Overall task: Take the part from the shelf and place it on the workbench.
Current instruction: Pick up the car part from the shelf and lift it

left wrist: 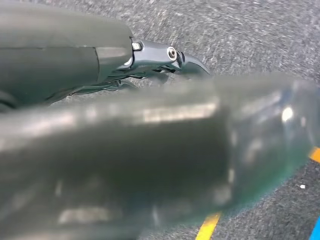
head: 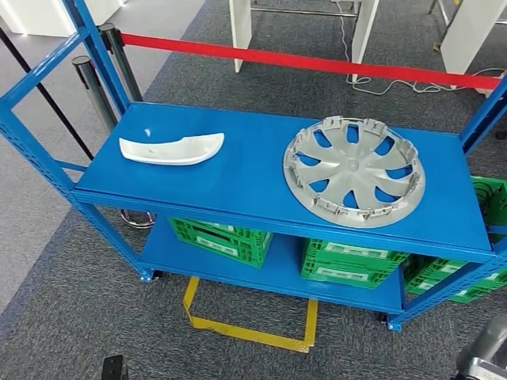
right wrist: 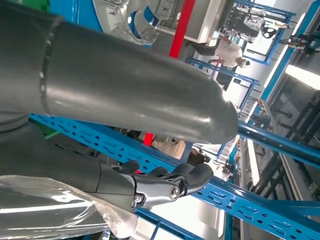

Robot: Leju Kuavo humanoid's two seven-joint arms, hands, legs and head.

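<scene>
Right hand [right wrist: 166,182] seen empty, fingers apart, near shelf [head: 251,170]; hubcap [head: 354,170], white trim [head: 172,149] on top; green crates [head: 223,239] below, contents unclear. Left hand [left wrist: 158,57]: state can't be told.

Left hand [left wrist: 113,150]: thick thumb, smooth grey-green casing, blurred by closeness, soft sheen along its length. Behind it a dark finger [left wrist: 166,55] with a polished metal link and a small round silver screw at the pivot, black tip.

Right hand [right wrist: 124,95]: same build. Broad grey thumb, glossy, rounded tip, a faint seam ring near its base. Darker fingers [right wrist: 170,185] below: black moulded tips, chrome link, two bright screw heads. Clear crinkled plastic film wraps the lower casing.
</scene>
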